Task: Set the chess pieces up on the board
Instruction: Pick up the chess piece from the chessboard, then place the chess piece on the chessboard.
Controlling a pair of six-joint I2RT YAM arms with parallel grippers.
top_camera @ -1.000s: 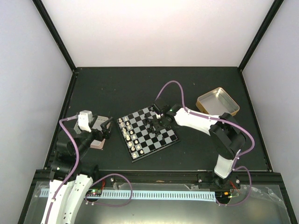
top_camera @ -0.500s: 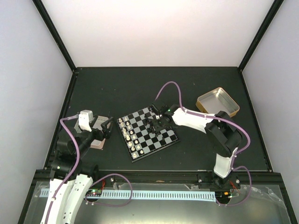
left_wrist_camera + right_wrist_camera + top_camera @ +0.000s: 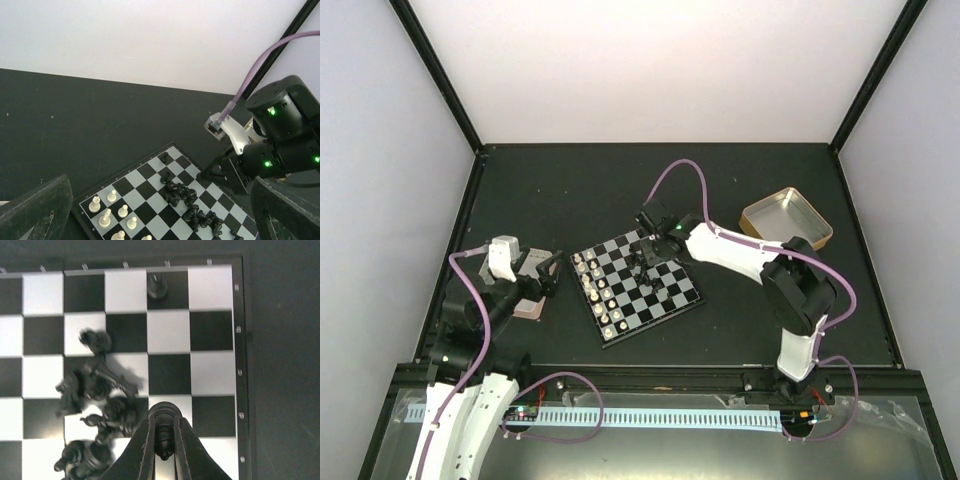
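on the dark counter (image 3: 570, 190) sits the small black-and-grey chequerboard (image 3: 662, 300). left jaws gape wide, empty, beside it. right jaws pinch one black chessman (image 3: 163, 442) over a rim-side square; the toppled black heap (image 3: 95, 390) alongside could get knocked as it lowers.

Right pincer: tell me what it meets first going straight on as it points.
Most likely the board itself: the right pincer, shut on a black piece, points down at a square beside the heap of black pieces. Height above it is unclear.
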